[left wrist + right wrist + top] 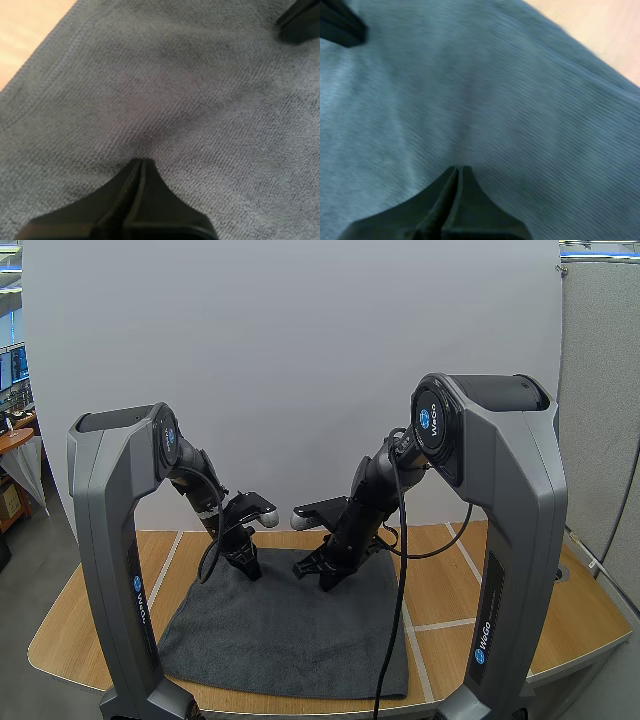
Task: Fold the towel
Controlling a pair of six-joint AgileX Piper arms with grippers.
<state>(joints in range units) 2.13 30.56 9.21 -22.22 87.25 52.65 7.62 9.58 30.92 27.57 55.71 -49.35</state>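
Observation:
A dark grey towel (285, 630) lies spread flat on the wooden table (520, 610). My left gripper (247, 568) is down on its far edge, left of centre. In the left wrist view its fingers lie together (141, 161), and the towel (200, 100) puckers into creases that run to the tips. My right gripper (325, 578) is down on the same far edge, a little to the right. Its fingers are also together (459, 169), tips in the towel (495, 100), where a soft ridge of cloth rises.
Bare wood (30, 30) shows past the towel's hemmed left edge and past its right edge (600, 30). The two grippers stand about a hand's width apart. Tape lines (425, 625) mark the table to the right of the towel.

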